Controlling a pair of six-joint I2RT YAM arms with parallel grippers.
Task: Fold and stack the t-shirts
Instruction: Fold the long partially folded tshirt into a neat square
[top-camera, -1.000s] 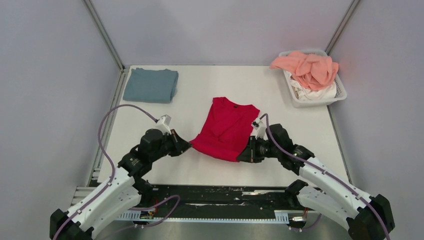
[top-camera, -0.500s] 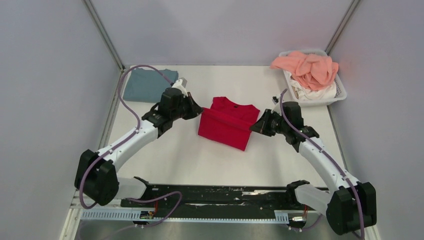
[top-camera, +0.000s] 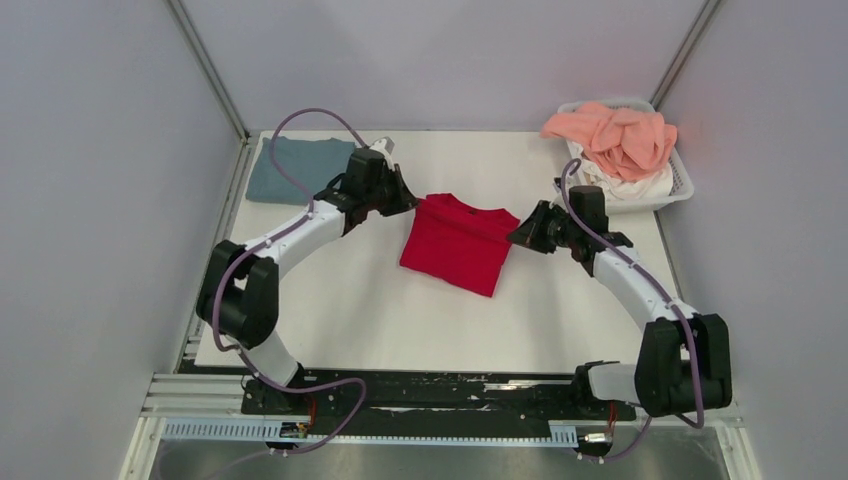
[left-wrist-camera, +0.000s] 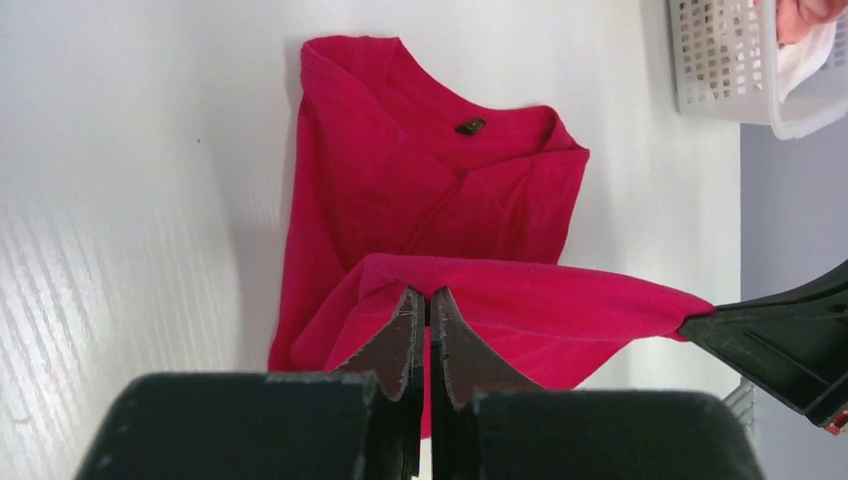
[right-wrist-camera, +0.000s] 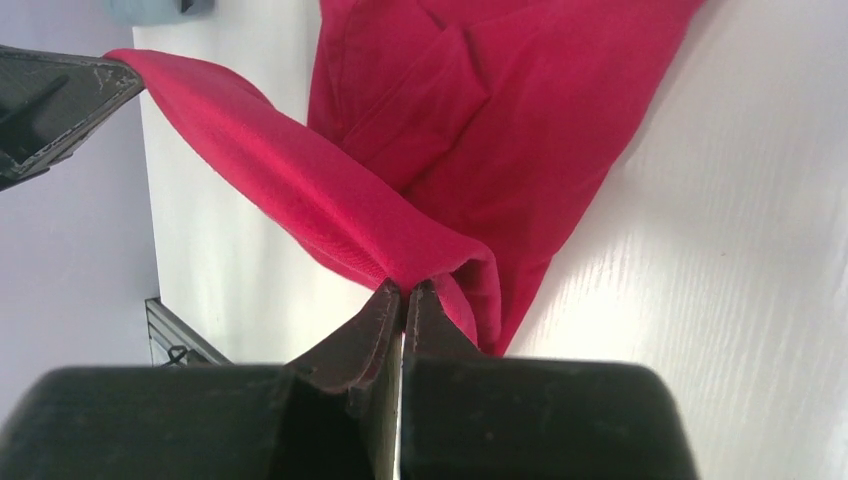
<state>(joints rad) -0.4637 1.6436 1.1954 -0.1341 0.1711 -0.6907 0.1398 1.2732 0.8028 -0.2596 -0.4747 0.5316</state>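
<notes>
The crimson red t-shirt (top-camera: 455, 245) lies mid-table, its bottom hem lifted and carried over its collar end. My left gripper (top-camera: 410, 203) is shut on the hem's left corner (left-wrist-camera: 425, 285), and my right gripper (top-camera: 515, 236) is shut on the hem's right corner (right-wrist-camera: 405, 278). The hem hangs taut between them above the shirt body (left-wrist-camera: 400, 170). A folded blue-grey t-shirt (top-camera: 290, 170) lies at the far left. A salmon pink t-shirt (top-camera: 612, 135) and a white one (top-camera: 625, 185) are heaped in the basket.
The white slatted basket (top-camera: 640, 205) stands at the far right corner; it also shows in the left wrist view (left-wrist-camera: 735, 70). Grey walls close in on three sides. Bare white tabletop (top-camera: 400, 320) lies in front of the red shirt.
Both grippers have carried the red shirt's near hem from the front of the table toward the far end, folding it over the shirt. Both arms are now stretched out far.
</notes>
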